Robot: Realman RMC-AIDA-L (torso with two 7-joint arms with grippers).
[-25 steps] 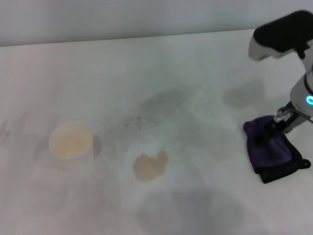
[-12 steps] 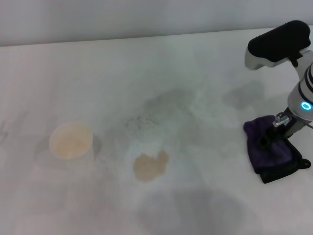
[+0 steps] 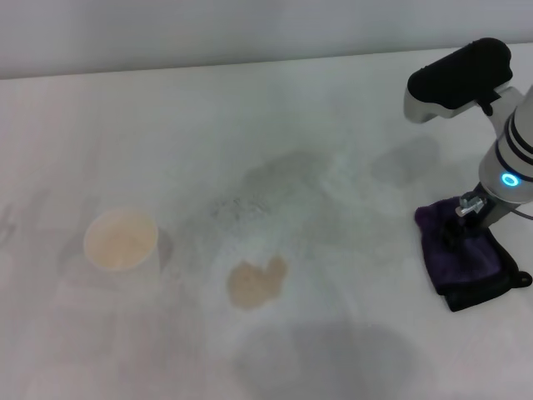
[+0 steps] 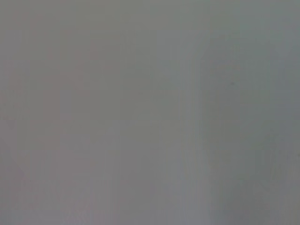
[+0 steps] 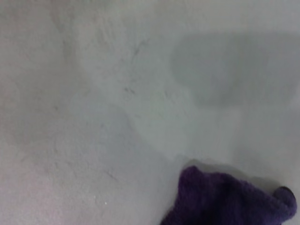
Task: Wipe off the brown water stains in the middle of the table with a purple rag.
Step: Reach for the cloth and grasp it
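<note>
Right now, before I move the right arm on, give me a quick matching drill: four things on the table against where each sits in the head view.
Things:
1. purple rag
2. brown water stains
3. white cup
4. right tool

Places:
A. left side of the table
B. low in the middle
C. lying at the right edge
D. down on the rag's top

Pairs: 1-C, 2-B, 3-A, 4-D
</note>
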